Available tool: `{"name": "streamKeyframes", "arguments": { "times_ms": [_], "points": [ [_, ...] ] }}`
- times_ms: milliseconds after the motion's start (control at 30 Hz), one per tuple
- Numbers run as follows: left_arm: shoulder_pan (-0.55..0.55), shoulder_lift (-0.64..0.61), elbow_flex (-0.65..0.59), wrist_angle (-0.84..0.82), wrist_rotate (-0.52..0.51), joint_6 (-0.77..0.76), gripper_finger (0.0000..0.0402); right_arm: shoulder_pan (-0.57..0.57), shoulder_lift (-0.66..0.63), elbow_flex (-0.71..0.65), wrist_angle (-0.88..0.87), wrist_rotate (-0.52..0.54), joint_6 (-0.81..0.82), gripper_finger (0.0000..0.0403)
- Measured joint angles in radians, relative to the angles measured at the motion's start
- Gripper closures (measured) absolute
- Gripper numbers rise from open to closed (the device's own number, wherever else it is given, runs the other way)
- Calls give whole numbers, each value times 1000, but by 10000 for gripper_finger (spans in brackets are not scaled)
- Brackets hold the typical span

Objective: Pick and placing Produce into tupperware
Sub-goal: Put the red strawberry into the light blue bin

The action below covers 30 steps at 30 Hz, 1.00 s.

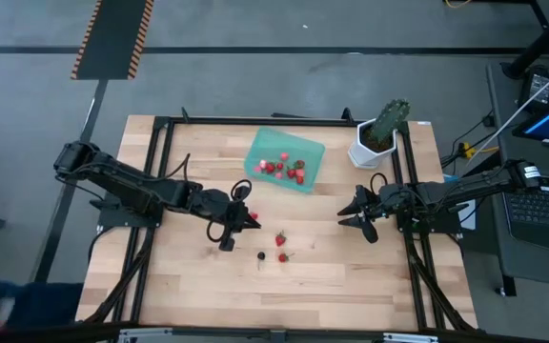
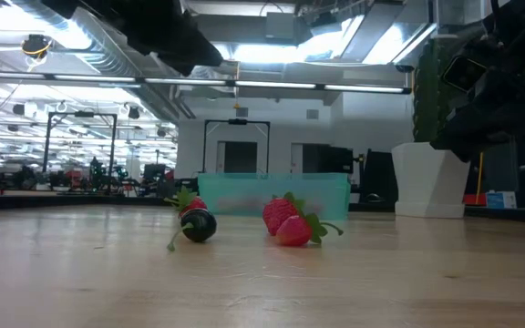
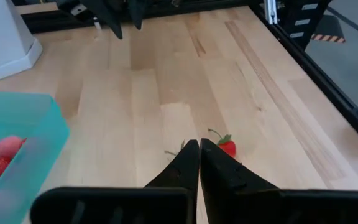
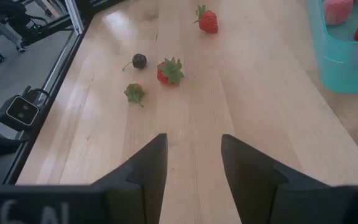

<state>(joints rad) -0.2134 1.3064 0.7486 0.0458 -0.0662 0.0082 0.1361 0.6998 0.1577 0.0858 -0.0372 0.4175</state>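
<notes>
The teal tupperware (image 1: 284, 160) stands at the far middle of the table with several red and pale pink berries in it; its wall also shows in the low view (image 2: 276, 194). Loose on the wood lie three strawberries (image 1: 254, 217) (image 1: 280, 238) (image 1: 282, 256) and a dark berry (image 1: 261, 255). My left gripper (image 1: 247, 215) hangs shut above the table left of them, holding nothing; one strawberry (image 3: 227, 147) lies on the wood past its fingertips (image 3: 199, 146). My right gripper (image 1: 346, 214) waits open at the right, its fingers (image 4: 193, 143) pointing toward the loose berries (image 4: 168, 70).
A green cactus-like plant in a white pot (image 1: 377, 138) stands at the far right corner, beside the tupperware. Black frame rails (image 1: 151, 191) run along the table's left, right and far edges. Bare wood lies between the berries and the near edge.
</notes>
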Motion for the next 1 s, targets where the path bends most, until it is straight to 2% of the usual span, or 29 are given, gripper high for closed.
{"name": "streamKeyframes", "arguments": {
  "times_ms": [133,233,400,700,867,1000],
  "points": [
    [0,0,0,-3,-2,-2,400,0,0,0,0,0,-1,249],
    [0,0,0,-3,-54,-5,394,0,0,0,0,0,-2,249],
    [1,0,0,-4,-139,-7,353,0,0,0,0,0,-2,249],
    [1,0,0,-59,-153,-99,265,0,0,0,-1,0,-2,249],
    [1,0,1,-111,-154,-139,249,0,0,0,-1,0,-2,249],
    [1,1,35,-218,-154,-187,251,0,0,0,-1,0,-2,249]
  ]
}}
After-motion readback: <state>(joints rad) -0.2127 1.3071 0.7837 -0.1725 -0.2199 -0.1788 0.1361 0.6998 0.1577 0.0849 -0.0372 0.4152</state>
